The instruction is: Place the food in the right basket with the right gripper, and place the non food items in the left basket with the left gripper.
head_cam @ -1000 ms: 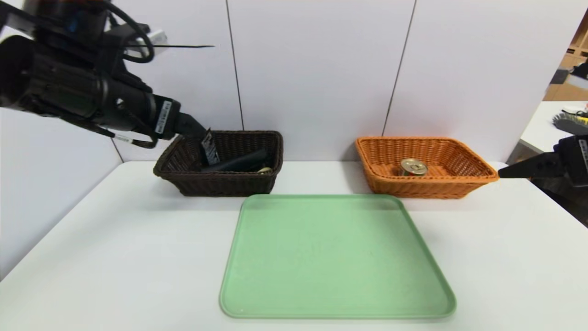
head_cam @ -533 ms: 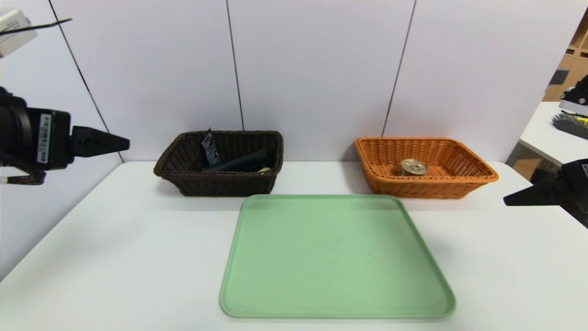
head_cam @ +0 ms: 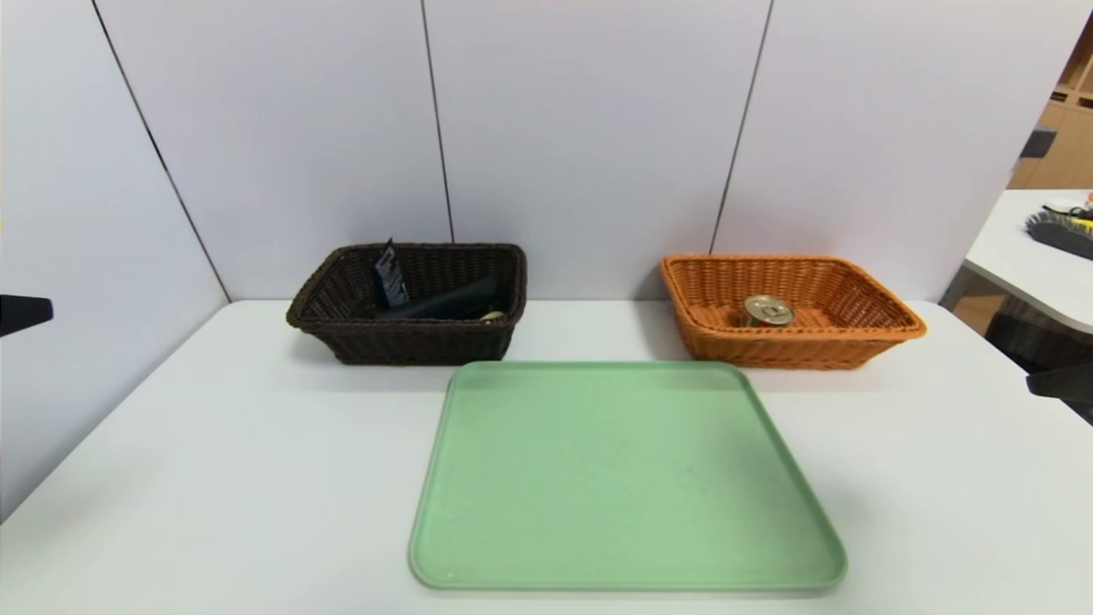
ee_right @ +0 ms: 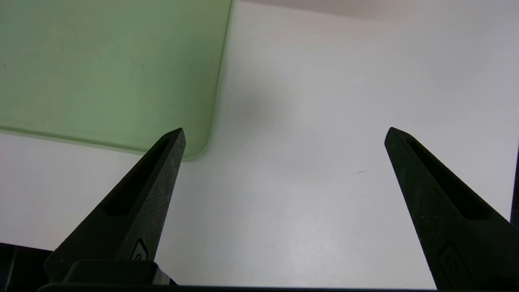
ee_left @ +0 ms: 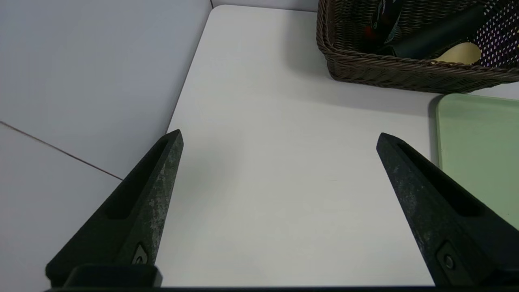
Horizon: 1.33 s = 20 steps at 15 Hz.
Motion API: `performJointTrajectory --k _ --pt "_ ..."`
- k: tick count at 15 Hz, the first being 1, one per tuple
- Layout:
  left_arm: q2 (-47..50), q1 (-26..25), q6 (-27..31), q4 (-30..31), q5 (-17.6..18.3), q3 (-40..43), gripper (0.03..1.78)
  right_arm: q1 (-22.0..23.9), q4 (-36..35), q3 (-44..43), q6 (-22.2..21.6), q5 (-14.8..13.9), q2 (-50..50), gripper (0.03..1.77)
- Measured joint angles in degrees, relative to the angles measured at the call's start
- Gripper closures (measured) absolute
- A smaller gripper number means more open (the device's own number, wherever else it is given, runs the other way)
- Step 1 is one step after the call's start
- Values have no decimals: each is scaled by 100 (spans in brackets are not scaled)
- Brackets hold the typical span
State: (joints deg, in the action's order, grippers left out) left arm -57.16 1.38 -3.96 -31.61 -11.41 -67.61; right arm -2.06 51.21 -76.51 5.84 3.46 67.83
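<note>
The tin can, with its gold lid up, sits inside the orange right basket. The dark left basket holds the long black case, a dark squeeze tube standing on end, and the yellow spoon. My left gripper hangs open over bare table at the far left, only a fingertip showing in the head view. My right gripper is open over bare table at the far right edge, beside the tray corner.
An empty green tray lies in the middle of the white table, in front of both baskets. White wall panels stand behind and along the left side. A neighbouring table with a brush is at the far right.
My left arm has pulled back from over the dark basket to the far left edge of the head view. My right gripper has also moved aside, almost out of that view.
</note>
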Motion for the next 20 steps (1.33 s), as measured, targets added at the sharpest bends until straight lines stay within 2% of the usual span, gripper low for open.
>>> performJointTrajectory --k 3,6,8,14,16,20 --pt "419 -113 207 -105 65 184 12 101 -6 236 6 4 -418 10" --pt "979 -127 922 -118 74 662 12 171 -26 521 13 30 -896 10" --pt "1379 -128 1148 -116 76 981 12 279 -41 706 9 23 -1296 10" --pt "2658 -113 1173 -129 163 1916 12 655 -48 1869 -48 37 -3163 10" --pt "3156 -107 1167 -267 354 2128 12 596 -50 2289 -50 128 -3902 10" --pt "4173 -116 1190 -945 808 2299 12 340 -172 3082 -57 350 -5243 10"
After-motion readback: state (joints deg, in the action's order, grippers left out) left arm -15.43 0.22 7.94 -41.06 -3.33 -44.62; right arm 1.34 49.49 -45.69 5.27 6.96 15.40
